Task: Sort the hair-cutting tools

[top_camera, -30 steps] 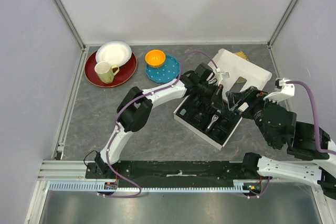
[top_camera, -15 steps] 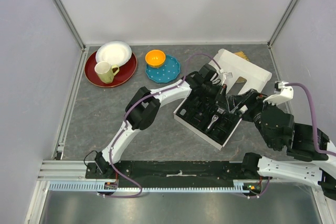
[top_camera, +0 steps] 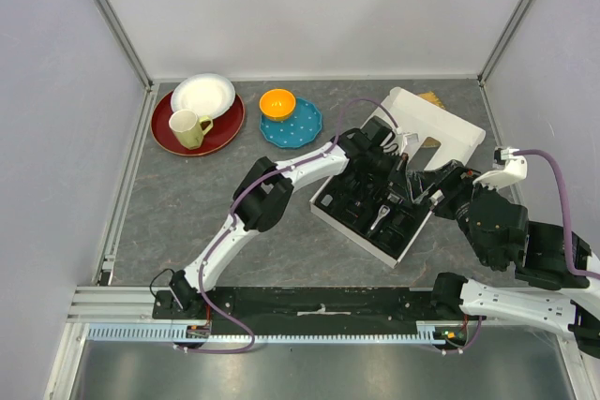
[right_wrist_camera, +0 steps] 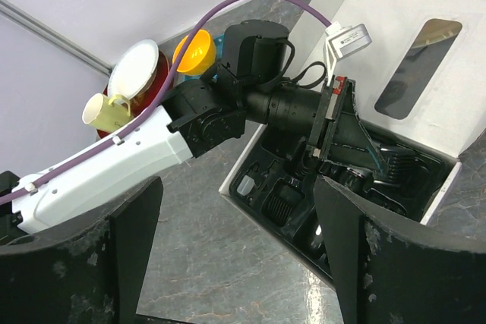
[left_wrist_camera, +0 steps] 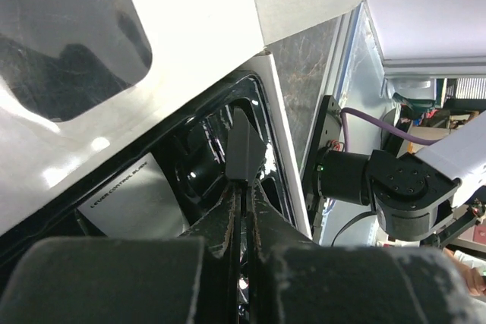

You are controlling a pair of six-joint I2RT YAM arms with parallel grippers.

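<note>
The white box [top_camera: 330,215] holds a black tray [right_wrist_camera: 258,163] with the hair-cutting tools in its pockets. A silver-and-black clipper [top_camera: 379,219] lies in the middle. A ribbed black piece [right_wrist_camera: 279,206] and a toothed comb attachment [right_wrist_camera: 399,162] sit in other pockets. My left gripper [top_camera: 401,171] [left_wrist_camera: 244,184] [right_wrist_camera: 363,149] reaches over the tray's far side, shut, with a thin dark flat piece [left_wrist_camera: 247,149] pinched at its tips; which tool it is I cannot tell. My right gripper [top_camera: 431,186] [right_wrist_camera: 237,187] hovers open above the tray's far right corner, holding nothing.
The raised box lid [top_camera: 433,125] with a window stands behind the tray. A red plate [top_camera: 221,134] carrying a white plate [top_camera: 203,96] and a yellow mug [top_camera: 188,126] is at back left. Beside it, an orange bowl [top_camera: 277,102] rests on a teal plate [top_camera: 298,126].
The left arm has stretched further right, carrying its shut gripper deeper over the tray toward the lid. The right gripper has stayed about where it was, still open.
</note>
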